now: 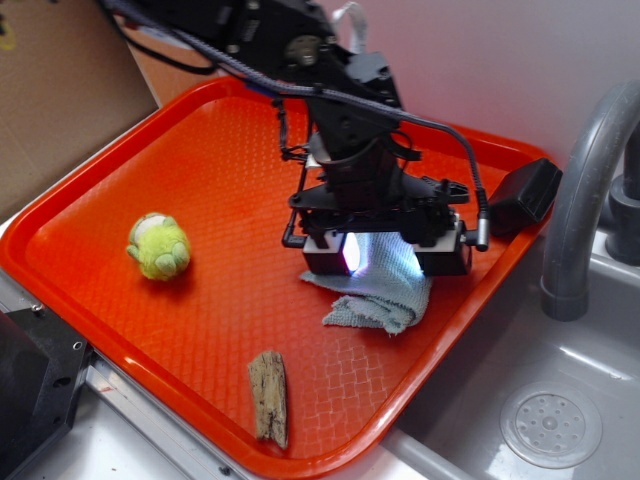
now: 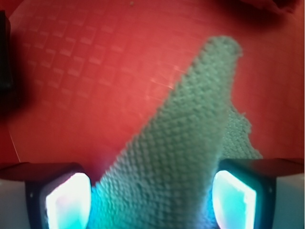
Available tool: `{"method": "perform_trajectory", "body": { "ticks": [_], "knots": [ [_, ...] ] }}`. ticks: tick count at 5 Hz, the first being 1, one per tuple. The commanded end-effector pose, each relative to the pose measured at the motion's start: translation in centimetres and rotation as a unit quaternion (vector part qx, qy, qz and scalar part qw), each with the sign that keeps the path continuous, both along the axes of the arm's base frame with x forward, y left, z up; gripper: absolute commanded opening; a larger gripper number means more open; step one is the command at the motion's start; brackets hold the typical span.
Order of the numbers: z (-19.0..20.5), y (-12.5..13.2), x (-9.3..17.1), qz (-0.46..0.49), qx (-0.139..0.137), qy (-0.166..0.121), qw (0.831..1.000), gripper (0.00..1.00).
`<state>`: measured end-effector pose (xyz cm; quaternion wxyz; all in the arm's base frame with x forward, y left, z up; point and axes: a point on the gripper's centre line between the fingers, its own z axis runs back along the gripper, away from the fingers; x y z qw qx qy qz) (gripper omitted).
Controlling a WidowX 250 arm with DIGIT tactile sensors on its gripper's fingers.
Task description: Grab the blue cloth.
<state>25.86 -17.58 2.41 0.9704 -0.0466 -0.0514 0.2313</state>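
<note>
gripper [image 1: 385,255] jaws apart, straddling blue cloth [image 1: 382,290] on orange tray [image 1: 215,180]; green plush ball [image 1: 159,246] at 9 o'clock.

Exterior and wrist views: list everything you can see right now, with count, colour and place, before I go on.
blue cloth: one, pale blue-grey, right part of the tray, under the tool and between its pads
tray: one, orange-red, fills most of the exterior view
plush ball: one, yellow-green, left part of the tray
wood piece: one, brown, near front edge of the tray
sink: one, grey, right of the tray, with drain
faucet: one, grey, right edge
cardboard: one, brown, upper left
tool: one, black with lit pads, lowered over the cloth; pads either side of it, not visibly closed
</note>
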Motion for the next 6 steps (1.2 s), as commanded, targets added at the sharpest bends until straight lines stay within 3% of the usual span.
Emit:
{"method": "perform_trajectory", "body": {
  "ticks": [1,2,3,4,5,6],
  "knots": [
    [2.9,1.4,0.6,-0.019,0.004,-0.003,1.000,0.00],
    [4.6,3.4,0.5,-0.033,-0.002,-0.010,0.999,0.00],
    [6.0,7.6,1.4,-0.046,0.014,-0.012,0.999,0.00],
    [10.9,12.0,1.4,-0.146,0.036,-0.080,0.985,0.00],
    [15.0,14.5,0.0,-0.169,0.023,-0.085,0.982,0.00],
    [17.9,15.7,-0.7,-0.146,-0.008,-0.077,0.986,0.00]
  ]
}}
